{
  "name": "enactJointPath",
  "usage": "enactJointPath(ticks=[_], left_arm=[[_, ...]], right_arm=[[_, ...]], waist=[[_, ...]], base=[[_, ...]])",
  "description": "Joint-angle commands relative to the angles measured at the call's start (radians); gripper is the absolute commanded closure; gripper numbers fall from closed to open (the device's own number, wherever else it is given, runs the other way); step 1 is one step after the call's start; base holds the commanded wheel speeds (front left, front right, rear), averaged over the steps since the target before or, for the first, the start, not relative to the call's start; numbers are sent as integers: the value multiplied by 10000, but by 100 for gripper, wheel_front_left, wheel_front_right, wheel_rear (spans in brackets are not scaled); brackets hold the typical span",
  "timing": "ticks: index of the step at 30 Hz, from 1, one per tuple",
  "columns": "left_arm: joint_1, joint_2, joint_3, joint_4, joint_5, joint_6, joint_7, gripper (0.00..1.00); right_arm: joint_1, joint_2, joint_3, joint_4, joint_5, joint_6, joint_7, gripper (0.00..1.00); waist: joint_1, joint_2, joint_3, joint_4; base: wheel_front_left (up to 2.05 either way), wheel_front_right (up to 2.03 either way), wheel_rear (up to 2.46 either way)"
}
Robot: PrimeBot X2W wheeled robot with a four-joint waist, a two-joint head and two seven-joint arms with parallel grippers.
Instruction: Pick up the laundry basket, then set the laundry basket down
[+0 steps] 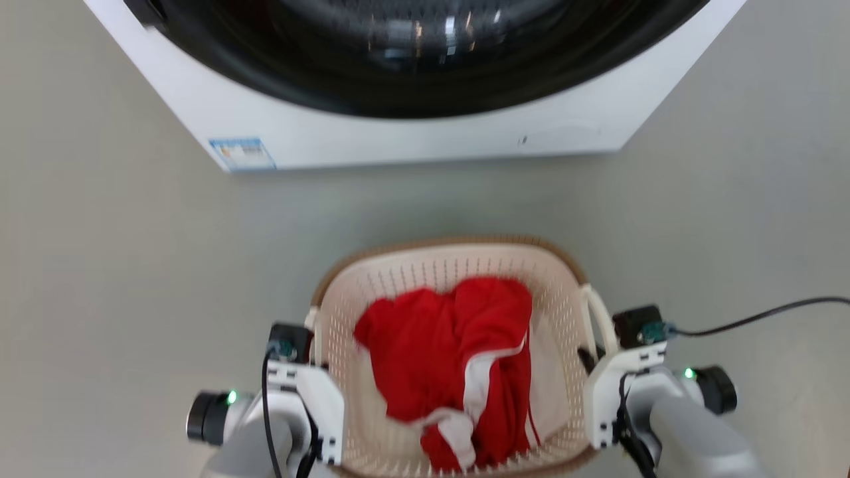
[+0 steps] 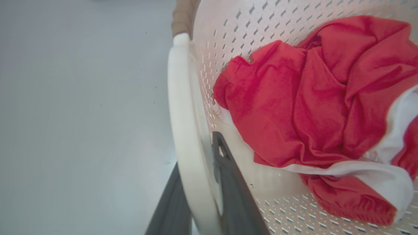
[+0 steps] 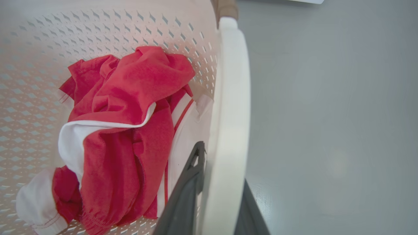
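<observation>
Your left gripper (image 2: 196,156) is pinching the white left handle (image 2: 183,114) of the laundry basket (image 1: 412,272), with one dark finger lying on each side. Your right gripper (image 3: 225,163) is pinching the right handle (image 3: 230,98) likewise. The basket is sitting between your arms and holding a crumpled red and white garment (image 1: 438,345). It is facing the white washer (image 1: 398,139) across grey floor (image 1: 99,265), well apart.

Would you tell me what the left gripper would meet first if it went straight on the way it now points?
The left gripper straddles the white handle of the laundry basket, so it would run along that and likely meet the brown rim where the handle ends; depth there is unclear.
</observation>
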Motion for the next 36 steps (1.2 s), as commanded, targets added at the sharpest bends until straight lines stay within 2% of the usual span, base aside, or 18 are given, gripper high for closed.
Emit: enactJointPath(ticks=[1,13,18,36], left_arm=[[189,179,7,-187,-34,-73,-69,100],[2013,179,-780,-695,-693,35,478,100],[2386,179,-1097,-857,-856,35,724,100],[2463,179,-1942,-1236,-1666,269,989,100]], right_arm=[[423,210,430,-260,51,163,91,100],[1959,210,1613,-492,923,163,1053,100],[2245,210,1890,-534,1138,163,1406,100],[2133,210,2360,-523,1552,163,1594,100]], waist=[[0,0,-1047,-184],[0,0,-3510,-347],[0,0,-4058,-375],[0,0,-4290,-392]], base=[[0,0,0],[0,0,0],[0,0,0],[0,0,0]])
